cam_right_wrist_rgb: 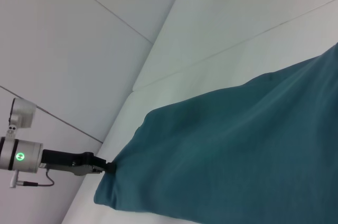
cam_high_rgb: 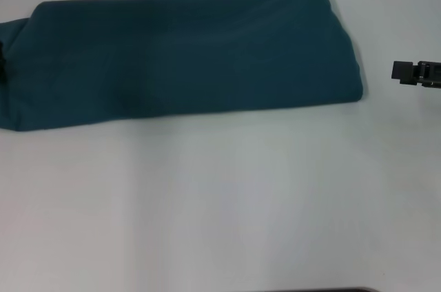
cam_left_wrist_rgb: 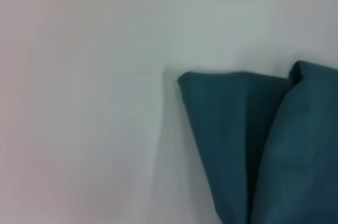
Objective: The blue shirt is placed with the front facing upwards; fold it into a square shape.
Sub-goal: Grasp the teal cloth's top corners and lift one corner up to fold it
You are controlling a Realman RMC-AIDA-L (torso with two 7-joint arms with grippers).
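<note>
— Dark teal-blue cotton is what fills the far half of the white table [cam_high_rgb: 220,209]: the blue shirt [cam_high_rgb: 186,58] is seen folded lengthwise into a long band, laid across the head view from its left edge to a rounded end right of centre. No lettering is shown on the upper face; only soft creases are visible.

— How is the cloth's left end seen?

— In the left wrist view two overlapping folded layers of the blue shirt [cam_left_wrist_rgb: 253,145] are shown lying on the table [cam_left_wrist_rgb: 79,102], one blunt corner pointing outward. In the right wrist view the shirt [cam_right_wrist_rgb: 237,155] is seen along its length, with its far end gathered to a point.

— And the grippers?

— The left gripper [cam_right_wrist_rgb: 103,167] is seen at that gathered end in the right wrist view, its dark tip meeting the fabric, behind it a silver wrist section with a green light. The cloth is pinched between its fingers. In the head view only a dark sliver of it is caught at the left edge.

— The right one?

— The right gripper [cam_high_rgb: 406,71] is seen at the right edge of the head view, above the table, apart from the shirt's rounded end. Whether its fingers are spread or pressed together cannot be told.
</note>
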